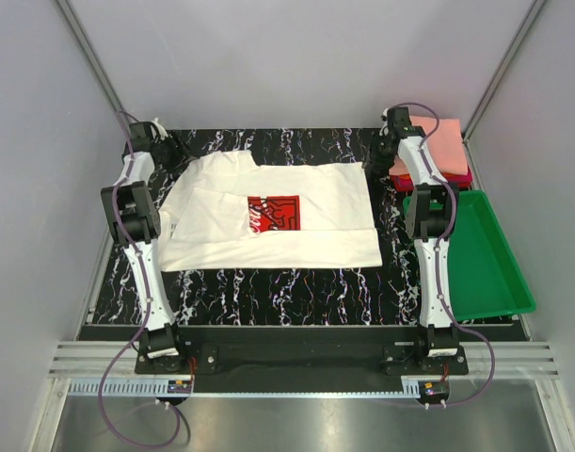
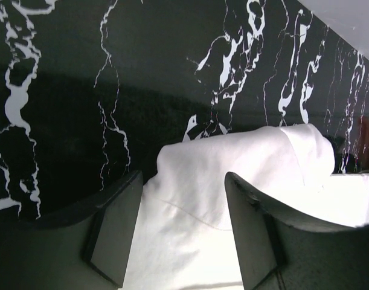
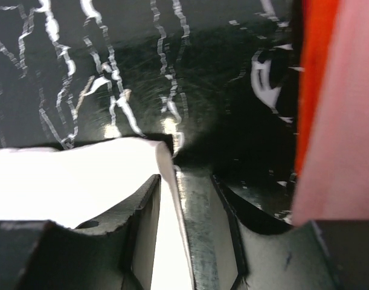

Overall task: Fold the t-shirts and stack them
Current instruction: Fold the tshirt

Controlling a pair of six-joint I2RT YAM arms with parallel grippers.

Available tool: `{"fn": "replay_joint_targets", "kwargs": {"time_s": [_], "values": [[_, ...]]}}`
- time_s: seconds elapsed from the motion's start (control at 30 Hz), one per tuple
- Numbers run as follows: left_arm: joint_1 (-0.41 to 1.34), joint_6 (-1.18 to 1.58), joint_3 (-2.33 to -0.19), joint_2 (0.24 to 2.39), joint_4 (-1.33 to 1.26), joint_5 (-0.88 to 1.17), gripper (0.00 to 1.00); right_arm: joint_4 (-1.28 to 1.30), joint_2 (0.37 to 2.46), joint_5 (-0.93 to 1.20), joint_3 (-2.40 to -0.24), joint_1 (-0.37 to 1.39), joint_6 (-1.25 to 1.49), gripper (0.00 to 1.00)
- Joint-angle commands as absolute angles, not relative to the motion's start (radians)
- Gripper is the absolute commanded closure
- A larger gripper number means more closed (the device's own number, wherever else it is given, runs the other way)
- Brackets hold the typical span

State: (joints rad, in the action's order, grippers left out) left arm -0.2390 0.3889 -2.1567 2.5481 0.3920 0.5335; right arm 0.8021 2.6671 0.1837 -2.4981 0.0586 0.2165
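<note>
Black white-veined marble table (image 1: 268,282). On it cream-white cotton t-shirt with red chest print (image 1: 306,235) lies flat, far corners between spread fingers of left gripper (image 2: 183,181) and right gripper (image 3: 185,181), neither clenched. Soft, light, limp: pinch both corners, lift evenly. Beside right gripper: folded salmon-pink stack (image 1: 442,141).

Both arms reach forward from the near edge, pincers lowered at the far side, jaws parted.

The left arm (image 1: 141,264) rises from its base, bends at the elbow and runs forward, with the wrist turned inward to the right. The left pincer (image 2: 184,205) points down and forward, and its fingers (image 2: 112,235) stand well apart. The right arm (image 1: 436,273) holds a mirrored pose, its forearm running forward and slightly left. The right pincer (image 3: 185,205) is lowered likewise, its fingers (image 3: 142,223) separated by a narrower gap than on the left. Neither pair of jaws is pressed together.
</note>
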Motion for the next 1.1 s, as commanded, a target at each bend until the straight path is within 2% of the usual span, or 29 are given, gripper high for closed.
{"fn": "replay_joint_targets", "kwargs": {"time_s": [0.0, 0.27, 0.47, 0.8, 0.83, 0.87, 0.9, 0.93, 1.0, 1.03, 1.07], "values": [[-0.235, 0.385, -2.21, 2.58, 0.334, 0.551, 0.37, 0.796, 2.694, 0.279, -2.551, 0.057, 0.186, 0.56], [-0.236, 0.38, -2.175, 2.56, 0.313, 0.558, 0.41, 0.795, 2.7, 0.304, -2.563, 0.057, 0.199, 0.54], [-0.235, 0.373, -2.18, 2.571, 0.275, 0.641, 0.55, 0.788, 2.694, 0.336, -2.58, 0.057, 0.187, 0.51], [-0.238, 0.374, -2.189, 2.583, 0.235, 0.727, 0.86, 0.778, 2.76, 0.334, -2.628, 0.055, 0.193, 0.53], [-0.238, 0.379, -2.189, 2.582, 0.233, 0.732, 0.93, 0.778, 2.763, 0.337, -2.635, 0.057, 0.195, 0.55], [-0.241, 0.385, -2.187, 2.58, 0.223, 0.745, 0.97, 0.773, 2.766, 0.339, -2.635, 0.055, 0.195, 0.62], [-0.242, 0.394, -2.187, 2.577, 0.216, 0.753, 1.0, 0.773, 2.764, 0.333, -2.635, 0.057, 0.195, 0.62], [-0.245, 0.419, -2.184, 2.576, 0.209, 0.764, 1.0, 0.773, 2.764, 0.325, -2.634, 0.055, 0.195, 0.77], [-0.261, 0.457, -2.166, 2.557, 0.158, 0.807, 1.0, 0.773, 2.749, 0.295, -2.634, 0.055, 0.187, 0.9], [-0.265, 0.503, -2.139, 2.534, 0.138, 0.83, 1.0, 0.772, 2.744, 0.285, -2.635, 0.055, 0.181, 0.99], [-0.27, 0.52, -2.122, 2.517, 0.117, 0.831, 1.0, 0.769, 2.726, 0.281, -2.635, 0.054, 0.176, 1.0]]}}
